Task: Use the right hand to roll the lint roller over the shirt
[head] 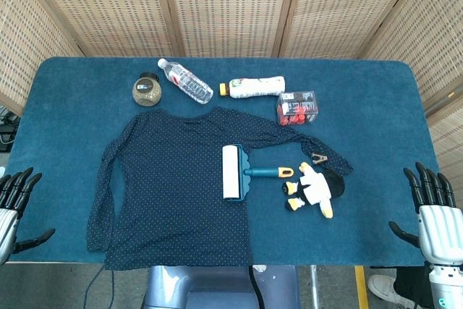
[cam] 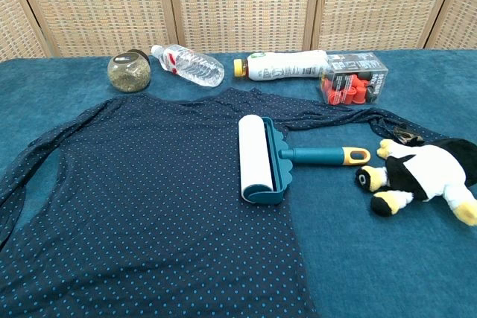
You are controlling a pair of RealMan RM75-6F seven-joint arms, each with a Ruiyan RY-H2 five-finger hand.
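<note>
A dark blue dotted shirt lies spread flat on the blue table. A lint roller with a white roll and a teal handle tipped in yellow rests on the shirt's right edge, handle pointing right. My right hand hangs open at the table's front right edge, well to the right of the roller. At the front left edge my left hand is open too. Neither hand shows in the chest view.
A black and white plush penguin lies just right of the roller handle. Along the back are a jar, a clear water bottle, a white bottle and a clear box of red items.
</note>
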